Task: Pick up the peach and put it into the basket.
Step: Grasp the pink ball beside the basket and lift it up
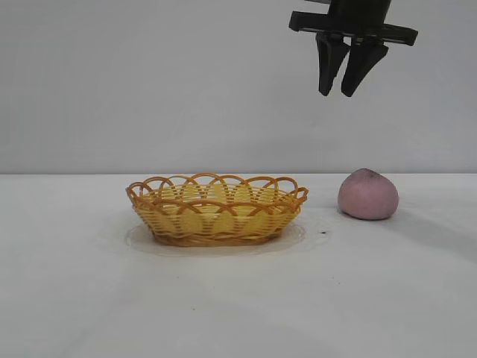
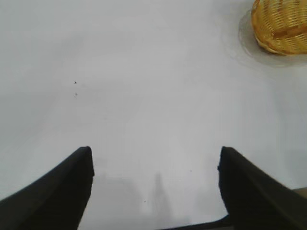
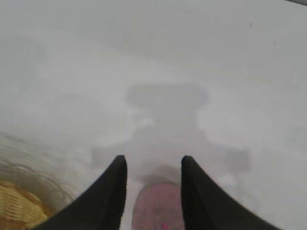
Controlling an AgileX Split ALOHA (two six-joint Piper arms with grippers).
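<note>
The peach point(image 1: 368, 195), dusty pink and round, rests on the white table to the right of the basket point(image 1: 216, 224), a shallow yellow weave with an orange looped rim. My right gripper point(image 1: 337, 94) hangs high above the table, over the peach and slightly to its left, fingers pointing down, open and empty. In the right wrist view the peach point(image 3: 158, 208) shows far below between the fingers of that gripper point(image 3: 154, 159), with the basket point(image 3: 19, 206) at the edge. My left gripper point(image 2: 155, 151) is open wide over bare table, with the basket point(image 2: 283, 24) some way off.
The white table point(image 1: 238, 306) stretches bare in front of the basket and peach. A plain pale wall stands behind. The basket holds nothing that I can see.
</note>
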